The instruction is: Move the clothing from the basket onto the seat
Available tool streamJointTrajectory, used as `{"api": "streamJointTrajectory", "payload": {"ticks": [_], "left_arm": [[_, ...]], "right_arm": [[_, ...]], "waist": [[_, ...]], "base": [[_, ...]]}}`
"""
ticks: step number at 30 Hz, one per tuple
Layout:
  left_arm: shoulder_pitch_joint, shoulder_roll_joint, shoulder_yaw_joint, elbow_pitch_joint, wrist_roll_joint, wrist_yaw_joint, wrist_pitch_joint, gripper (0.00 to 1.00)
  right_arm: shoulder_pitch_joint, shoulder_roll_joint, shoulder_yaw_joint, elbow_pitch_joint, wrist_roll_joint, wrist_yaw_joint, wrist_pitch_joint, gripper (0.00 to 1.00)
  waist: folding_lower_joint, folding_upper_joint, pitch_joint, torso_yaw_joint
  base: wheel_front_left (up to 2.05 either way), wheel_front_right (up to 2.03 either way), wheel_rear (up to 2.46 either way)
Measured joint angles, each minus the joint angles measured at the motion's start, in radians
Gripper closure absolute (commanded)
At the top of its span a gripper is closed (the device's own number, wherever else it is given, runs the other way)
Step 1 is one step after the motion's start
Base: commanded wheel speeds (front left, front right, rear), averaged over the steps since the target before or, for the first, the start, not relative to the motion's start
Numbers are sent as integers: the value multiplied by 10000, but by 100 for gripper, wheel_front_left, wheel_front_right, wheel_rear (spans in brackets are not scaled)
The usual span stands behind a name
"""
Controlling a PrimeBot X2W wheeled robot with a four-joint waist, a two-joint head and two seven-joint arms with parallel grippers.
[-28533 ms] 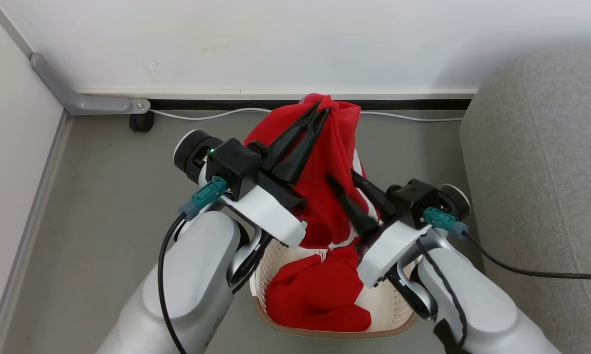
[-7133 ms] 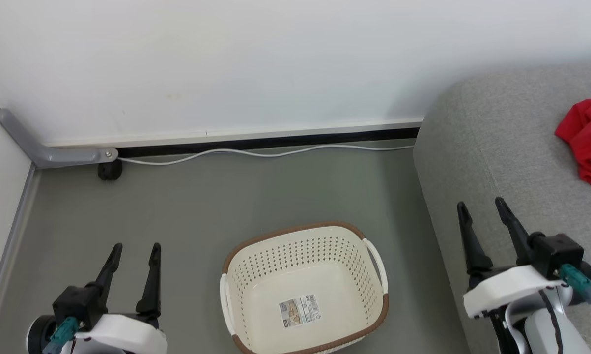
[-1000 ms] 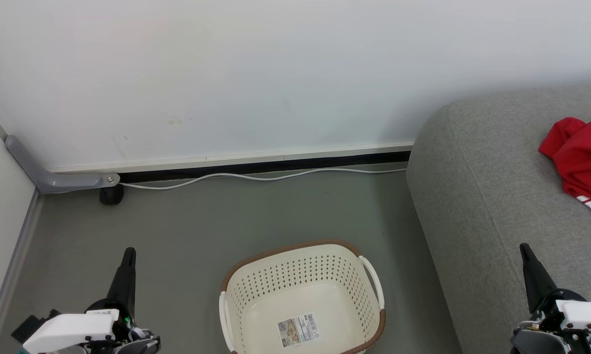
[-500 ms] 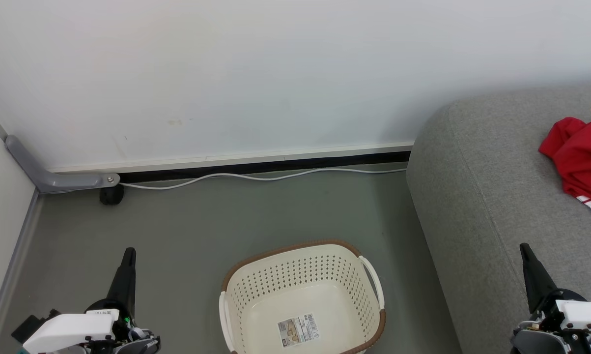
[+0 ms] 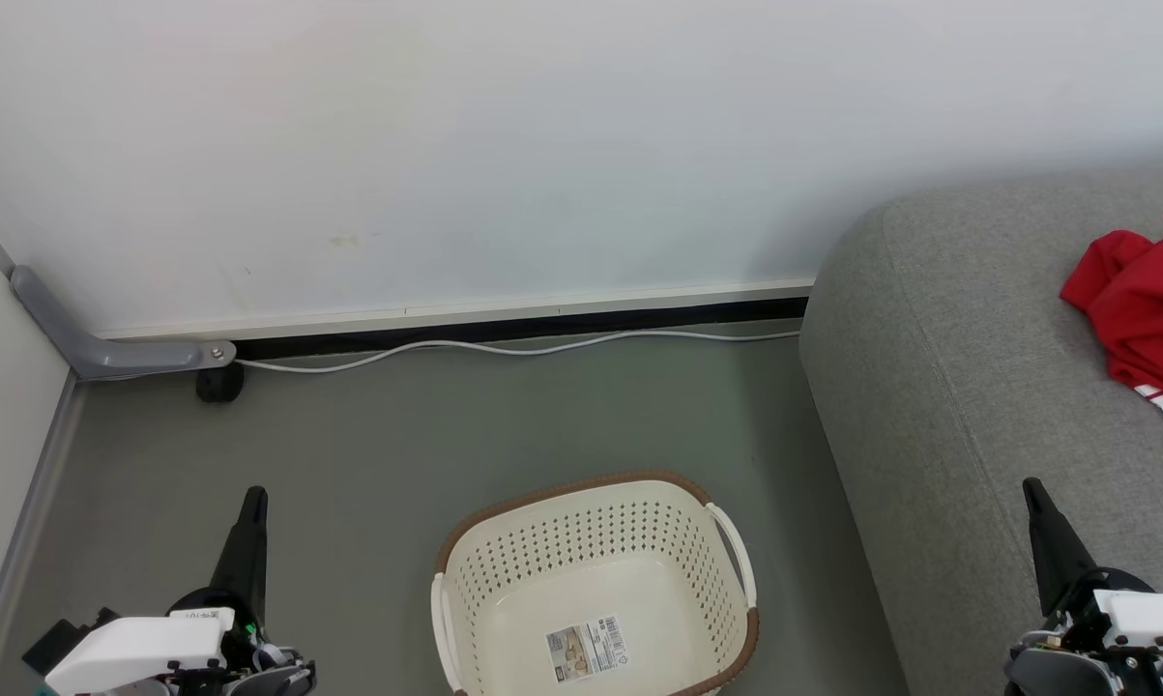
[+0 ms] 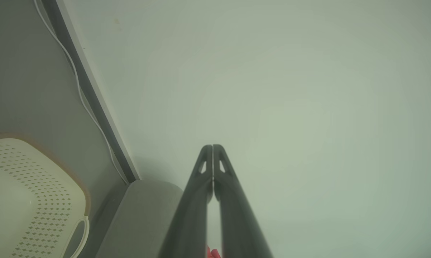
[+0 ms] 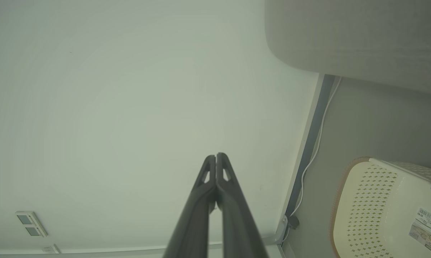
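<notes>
The red clothing lies bunched on the grey seat at the right edge of the head view. The cream basket with its brown rim stands on the floor at the bottom centre, holding just its paper label. My left gripper is at the lower left, shut and holding nothing, pointing up. My right gripper is at the lower right over the seat's front, shut and holding nothing. Both wrist views show the fingers pressed together: the left gripper and the right gripper face the white wall.
A white wall runs along the back with a white cable on the grey floor at its foot. A grey bracket and a black caster sit in the left corner.
</notes>
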Motion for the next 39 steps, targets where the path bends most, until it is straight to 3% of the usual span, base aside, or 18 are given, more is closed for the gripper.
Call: {"api": "streamJointTrajectory", "payload": {"ticks": [39], "left_arm": [[0,0,0,-2,0,-2,0,100]], "right_arm": [[0,0,0,0,0,0,0,100]], "waist": [[0,0,0,0]], "base": [[0,0,0]]}}
